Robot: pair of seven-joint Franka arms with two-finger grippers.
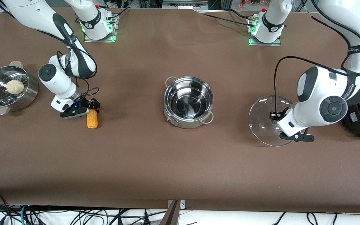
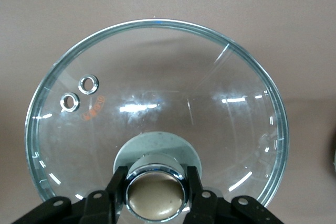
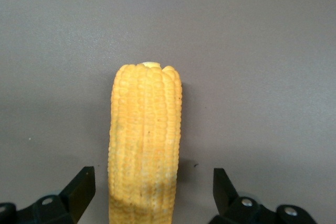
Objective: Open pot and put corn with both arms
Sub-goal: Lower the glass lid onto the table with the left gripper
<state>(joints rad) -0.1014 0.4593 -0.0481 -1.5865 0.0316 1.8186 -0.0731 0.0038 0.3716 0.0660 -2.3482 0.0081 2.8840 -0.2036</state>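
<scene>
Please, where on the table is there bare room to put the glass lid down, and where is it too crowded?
Bare brown table runs nearer the front camera than the pot, and also between the pot and the lid in the left gripper. It is crowded at the right arm's end: the open right gripper straddles the corn, beside the steamer basket.

My robotics lab.
Brown-covered bench (image 1: 180, 168), my bolted arm bases (image 1: 98, 23), cable tangles (image 1: 73, 215) along its edge.
</scene>
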